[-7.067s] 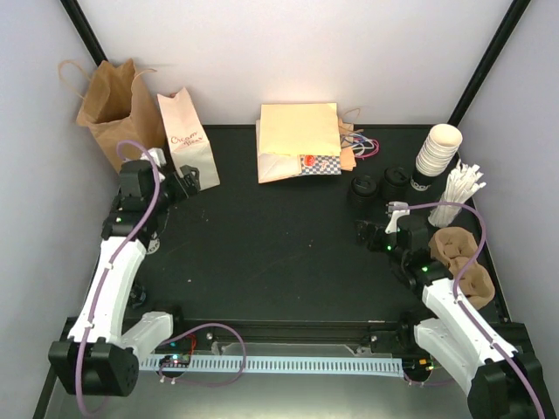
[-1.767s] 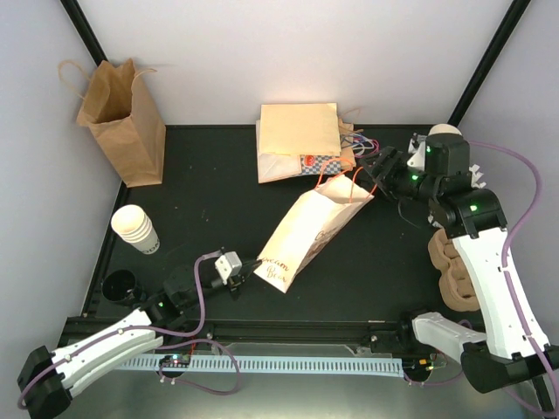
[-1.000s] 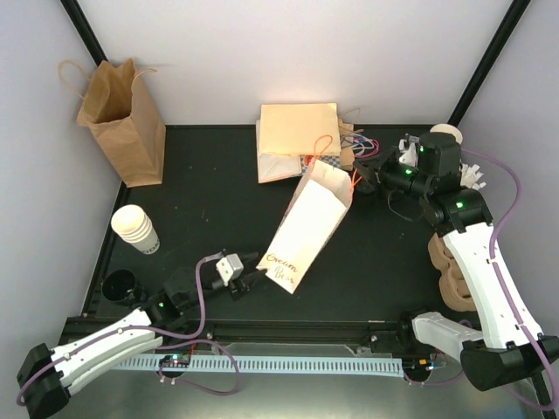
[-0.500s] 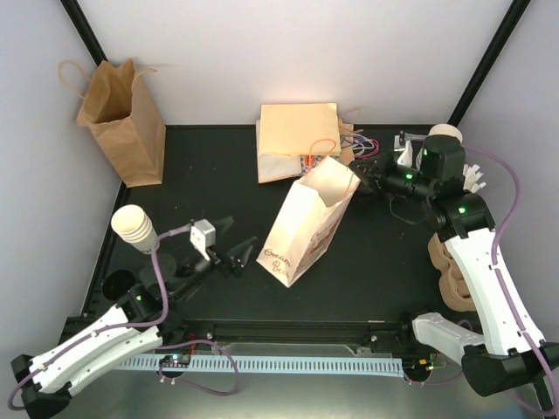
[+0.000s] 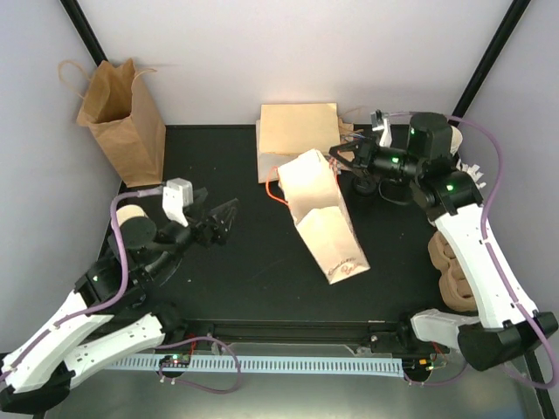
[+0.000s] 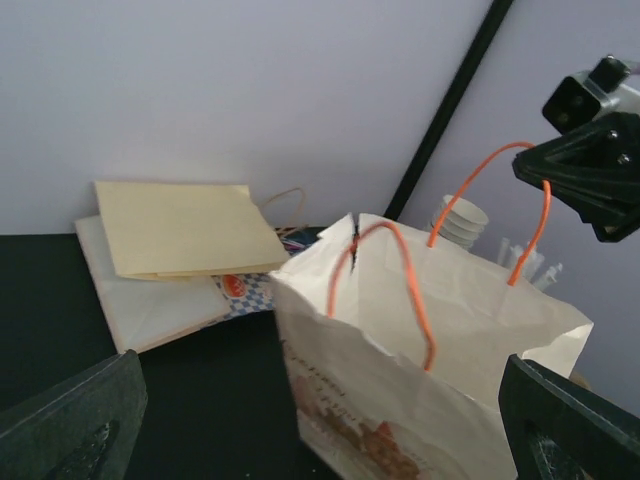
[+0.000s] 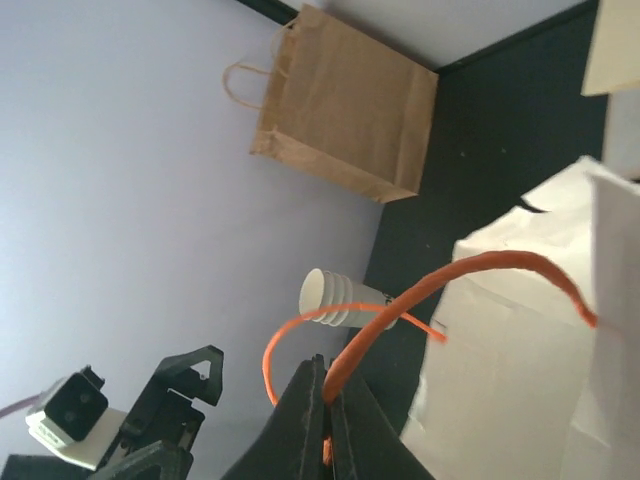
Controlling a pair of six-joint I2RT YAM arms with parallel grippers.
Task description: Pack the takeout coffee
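takeout coffee (image 5: pixel 363 185) shows to us only as a dark round lid in the top view, and we cannot be sure of it. it sits at the far right of the black mat (image 5: pixel 244 271), just beside the right gripper (image 5: pixel 354 158) and well apart from the left gripper (image 5: pixel 224 220).

we see the right fingers pinched tight on the orange cord handle (image 7: pixel 480 275) of a white paper bag (image 5: pixel 327 218), which leans on the mat with its mouth open. the left fingers stand spread wide with nothing between them, pointing at the bag.

plain white walls and black corner posts close the space. a creased brown paper bag (image 5: pixel 122 109) stands upright in the far left corner, a pile of flat paper bags (image 5: pixel 297 140) lies at the back, and ribbed cream cups (image 6: pixel 458 220) are stacked behind the white bag.
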